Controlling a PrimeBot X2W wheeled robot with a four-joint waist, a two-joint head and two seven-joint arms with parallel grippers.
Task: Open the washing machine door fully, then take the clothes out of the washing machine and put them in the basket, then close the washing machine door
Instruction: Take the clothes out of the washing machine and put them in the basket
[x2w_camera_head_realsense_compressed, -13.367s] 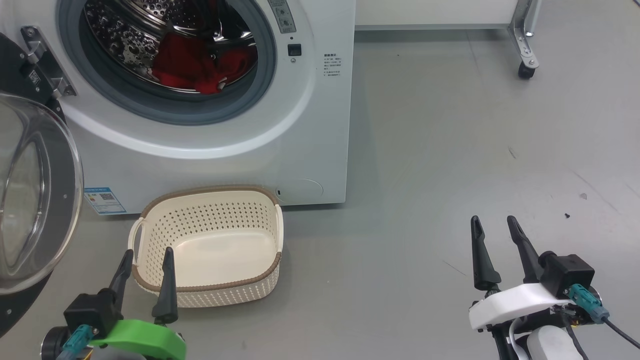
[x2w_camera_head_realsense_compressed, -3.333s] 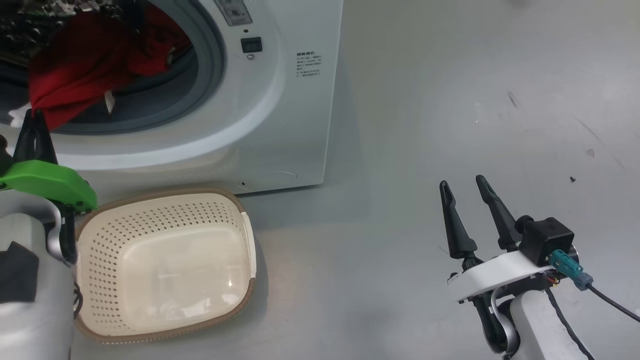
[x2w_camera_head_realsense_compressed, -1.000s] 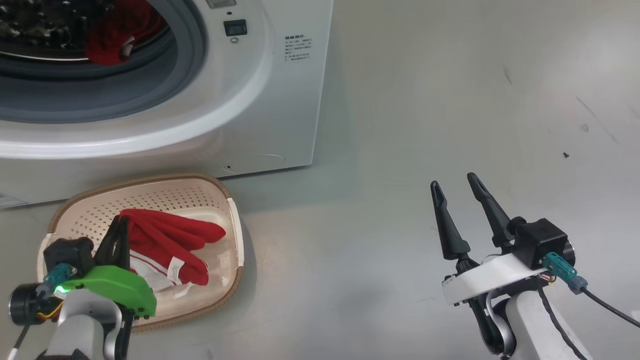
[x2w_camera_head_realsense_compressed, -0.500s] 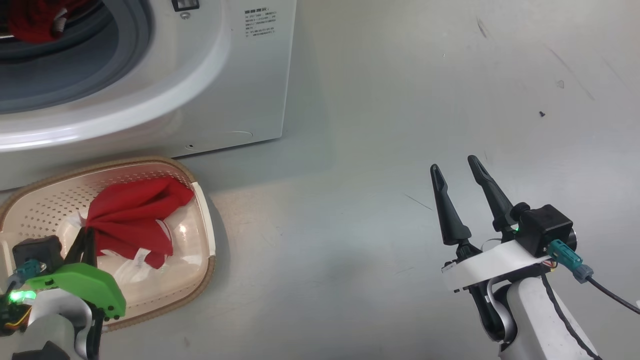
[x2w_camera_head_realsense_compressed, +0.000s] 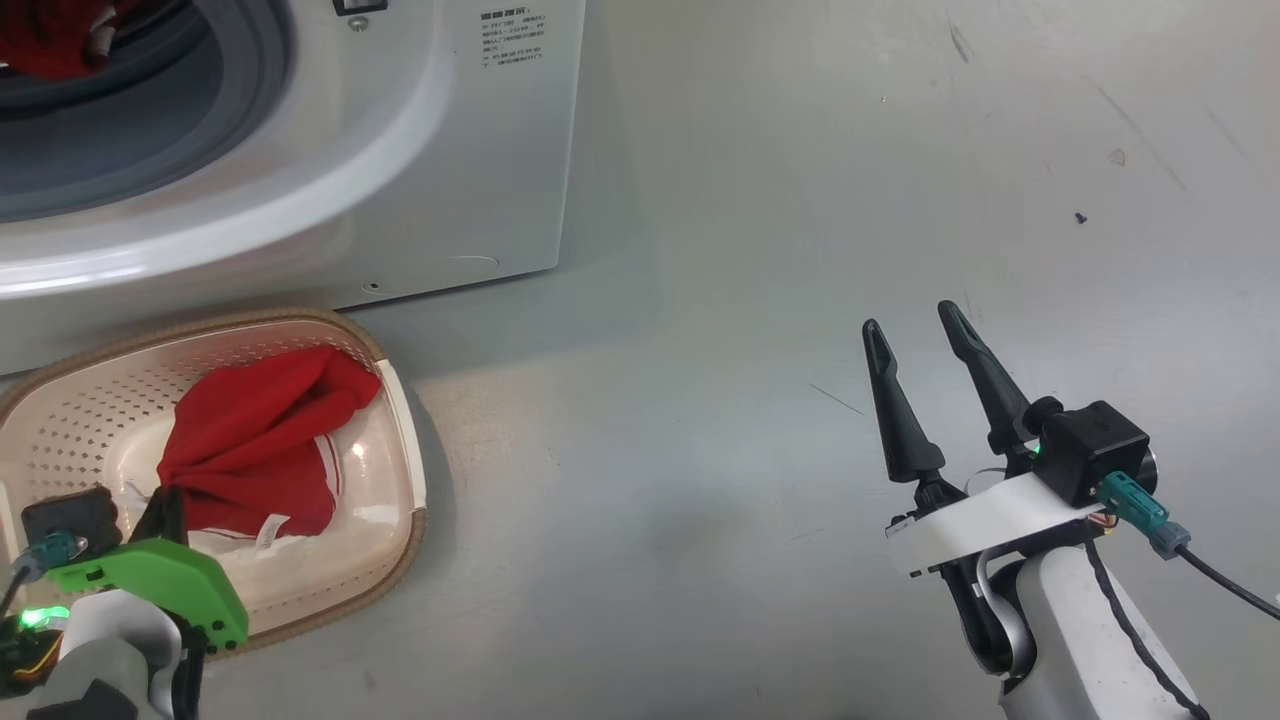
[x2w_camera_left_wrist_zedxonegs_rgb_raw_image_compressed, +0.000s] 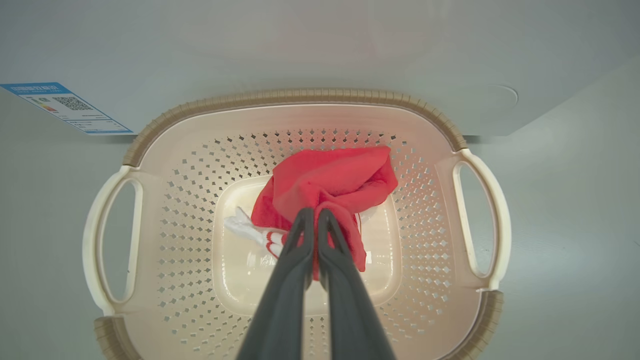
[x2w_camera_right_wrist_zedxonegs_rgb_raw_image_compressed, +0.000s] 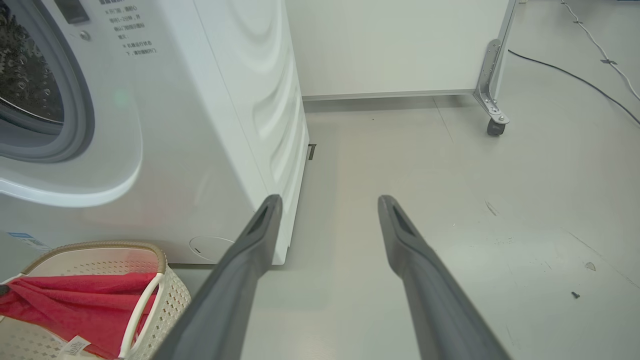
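In the head view the washing machine (x2w_camera_head_realsense_compressed: 400, 180) runs off the top and left edges, leaving just a scrap of the clothes (x2w_camera_head_realsense_compressed: 40, 50) at the top-left corner, and the printed text (x2w_camera_head_realsense_compressed: 512, 40) on its front is too small to read. The basket (x2w_camera_head_realsense_compressed: 398, 420) loses its left end to the edge of the view and its near corner behind the green housing (x2w_camera_head_realsense_compressed: 150, 585) of the left gripper (x2w_camera_head_realsense_compressed: 168, 500), whose fingers are largely masked there. From the left wrist the blue label sticker (x2w_camera_left_wrist_zedxonegs_rgb_raw_image_compressed: 65, 107), clipped at the left edge, is illegible, and the basket's near rim falls below the bottom edge.
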